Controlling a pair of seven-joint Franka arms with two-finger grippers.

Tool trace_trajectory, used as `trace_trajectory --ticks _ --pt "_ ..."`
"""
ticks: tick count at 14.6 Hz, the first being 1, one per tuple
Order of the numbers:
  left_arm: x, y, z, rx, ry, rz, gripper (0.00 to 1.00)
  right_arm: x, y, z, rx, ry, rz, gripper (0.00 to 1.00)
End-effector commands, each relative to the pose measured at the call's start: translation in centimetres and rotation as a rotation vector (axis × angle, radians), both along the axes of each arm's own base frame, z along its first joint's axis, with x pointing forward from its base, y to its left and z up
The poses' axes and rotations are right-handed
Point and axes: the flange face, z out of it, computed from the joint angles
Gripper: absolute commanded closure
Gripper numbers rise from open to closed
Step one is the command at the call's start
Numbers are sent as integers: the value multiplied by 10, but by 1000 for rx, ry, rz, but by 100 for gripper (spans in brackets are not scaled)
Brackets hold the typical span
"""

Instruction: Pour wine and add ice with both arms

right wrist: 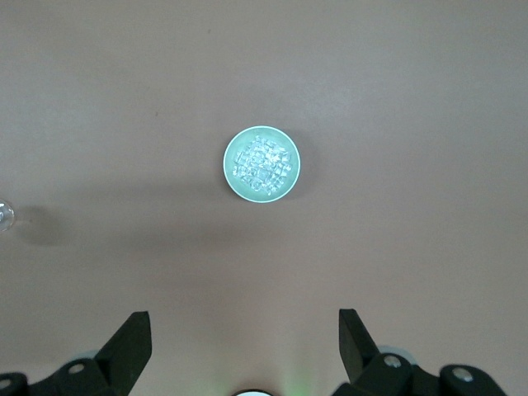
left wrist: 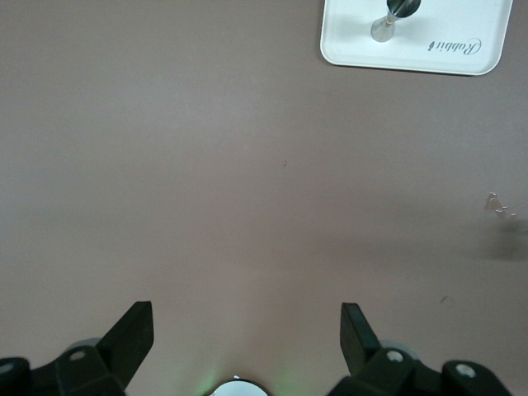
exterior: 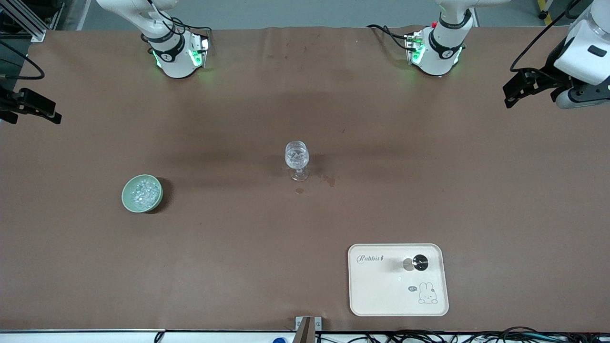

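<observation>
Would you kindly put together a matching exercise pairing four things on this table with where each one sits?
Things:
1. ice
2. stemmed glass
3. metal jigger
4. left gripper

Places:
A. on the white tray
B. in the green bowl
C. raised over the table's left-arm end
D. mid-table, beside small wet spots

Pairs: 1-B, 2-D, 3-A, 4-C

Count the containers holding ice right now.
2. The pale green bowl, heaped with ice, sits toward the right arm's end of the table. The stemmed glass at mid-table, farther from the front camera than the tray, seems to hold a few lumps.
</observation>
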Motion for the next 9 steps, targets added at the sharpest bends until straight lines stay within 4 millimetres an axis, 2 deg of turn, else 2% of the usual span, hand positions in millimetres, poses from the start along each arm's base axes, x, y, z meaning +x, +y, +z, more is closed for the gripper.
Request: trace_trajectory --ticks 1,7,9 --pt "-3 4 5 -15 -14 -14 0 -10 -2 10 16 -12 15 0" --pt "-1 3 8 -42 -16 -51 0 -24 -5 17 19 -23 11 0" --pt "-1 5 8 -42 -15 -57 0 -22 -2 15 17 -20 16 0"
